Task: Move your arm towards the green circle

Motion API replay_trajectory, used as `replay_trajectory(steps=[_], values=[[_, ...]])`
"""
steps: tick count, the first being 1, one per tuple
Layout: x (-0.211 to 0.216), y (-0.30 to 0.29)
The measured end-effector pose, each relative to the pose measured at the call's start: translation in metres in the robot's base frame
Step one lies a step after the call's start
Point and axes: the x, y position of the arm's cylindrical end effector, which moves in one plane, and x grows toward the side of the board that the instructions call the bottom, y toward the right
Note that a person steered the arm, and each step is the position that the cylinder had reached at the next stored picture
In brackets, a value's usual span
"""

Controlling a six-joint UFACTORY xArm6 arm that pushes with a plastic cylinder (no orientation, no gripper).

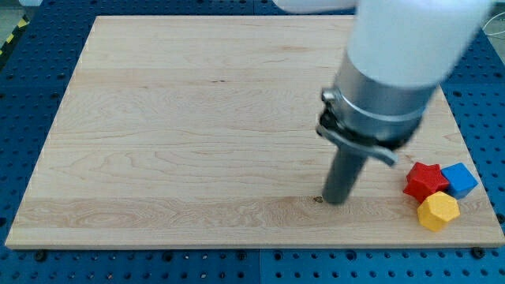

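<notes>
No green circle shows in the camera view; it may be hidden behind the arm. My dark rod comes down from the large grey arm (387,79) at the view's right, and my tip (338,201) rests on the wooden board (173,134) near its bottom edge. A red star block (424,181), a blue cube (460,179) and a yellow hexagonal block (438,211) sit bunched together at the board's bottom right corner. My tip stands to the left of these blocks, apart from them.
The board lies on a blue perforated table (31,79). The arm's body hides part of the board's top right area.
</notes>
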Motion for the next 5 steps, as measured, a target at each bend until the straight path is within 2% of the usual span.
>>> replay_trajectory(steps=[2, 3, 4, 5], values=[[-0.13, -0.006], [-0.176, 0.012], [-0.174, 0.073], [-0.168, 0.11]])
